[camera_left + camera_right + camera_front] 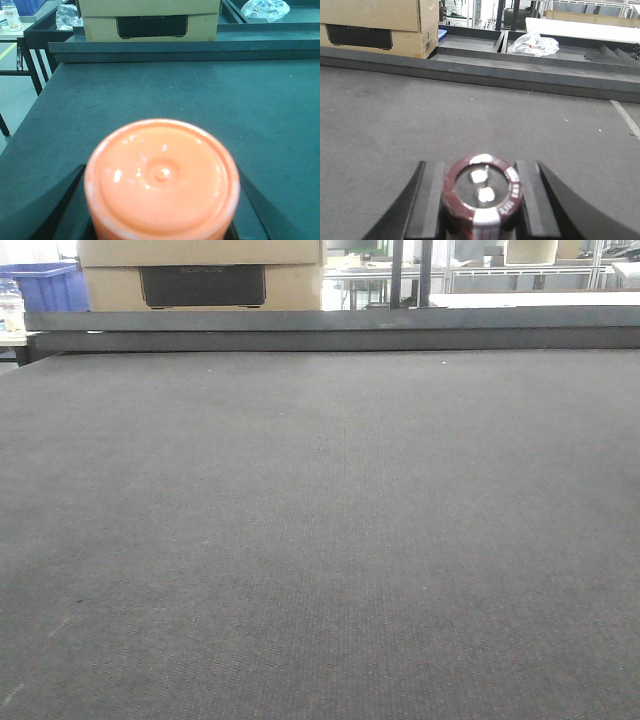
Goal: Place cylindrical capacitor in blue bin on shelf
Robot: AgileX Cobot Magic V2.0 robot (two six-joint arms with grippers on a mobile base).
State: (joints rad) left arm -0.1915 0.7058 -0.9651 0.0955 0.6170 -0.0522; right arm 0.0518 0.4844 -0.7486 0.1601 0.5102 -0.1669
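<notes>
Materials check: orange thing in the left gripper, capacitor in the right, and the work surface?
Orange cylinder: looks like glossy moulded plastic; specular glints, centre nub.
Capacitor: dark maroon sleeve, likely plastic wrap, with a black end and two metallic-looking silvery terminals.
Work surface: matte dark grey, woven-looking texture, possibly felt or rubber mat.

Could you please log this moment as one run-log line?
left gripper: shut on orange-topped cylinder | right gripper: shut on capacitor | both above grey surface | shelf: in view
</notes>
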